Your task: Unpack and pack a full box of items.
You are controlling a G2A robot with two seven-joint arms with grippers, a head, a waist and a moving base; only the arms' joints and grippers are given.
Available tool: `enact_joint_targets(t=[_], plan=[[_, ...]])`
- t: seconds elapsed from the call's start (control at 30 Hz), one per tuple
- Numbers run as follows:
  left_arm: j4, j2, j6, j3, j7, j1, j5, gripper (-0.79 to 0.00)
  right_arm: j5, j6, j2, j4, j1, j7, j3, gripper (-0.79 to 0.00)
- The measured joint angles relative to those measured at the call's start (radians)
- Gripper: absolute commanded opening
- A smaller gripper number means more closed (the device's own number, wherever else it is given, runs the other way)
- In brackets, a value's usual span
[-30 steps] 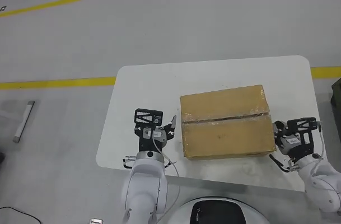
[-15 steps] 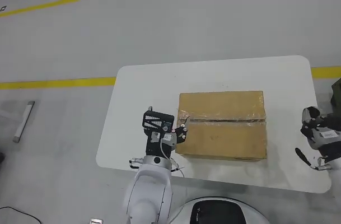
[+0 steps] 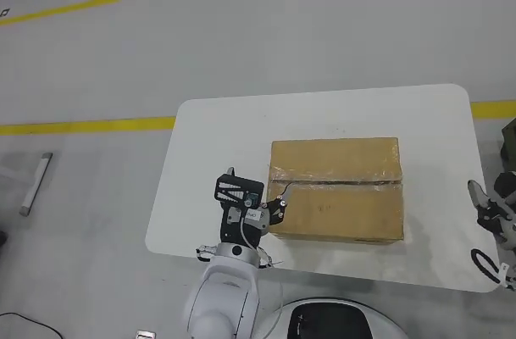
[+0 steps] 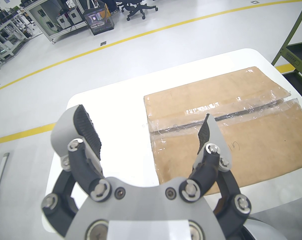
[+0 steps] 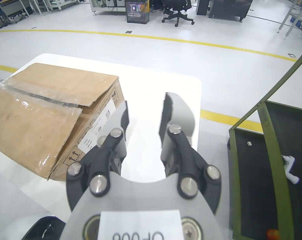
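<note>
**Cardboard box (image 3: 336, 191) lies closed on the white surface (image 3: 215, 161)**

Its top flaps are down, with clear tape running along the middle seam. The left gripper (image 4: 142, 114) hangs at the box's left end, its fingers spread wide and one fingertip over the near flap by the seam. The right gripper (image 5: 146, 101) is at the surface's right edge, apart from the box, its fingers parted and holding nothing.

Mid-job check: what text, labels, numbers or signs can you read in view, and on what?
"15": a loose handwritten mark on the top flap of the box; it reads roughly like that.
Unreadable: the white label on the box's end face; its print is too small.
No words: the arrow symbols below that label, a pair pointing up.
</note>
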Motion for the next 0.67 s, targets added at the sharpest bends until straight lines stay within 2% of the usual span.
enact_joint_targets(t=[0.2,0.3,0.67], plan=[[0.0,0.0,0.0,0.0,0.0,0.0,0.0,0.0,0.0,0.0,0.0,0.0,0.0,0.0,0.0,-0.071],[0.0,0.0,0.0,0.0,0.0,0.0,0.0,-0.001,0.0,0.0,0.0,0.0,0.0,0.0,0.0,-0.016],[0.0,0.0,0.0,0.0,0.0,0.0,0.0,0.0,0.0,0.0,0.0,0.0,0.0,0.0,0.0,-0.001]])
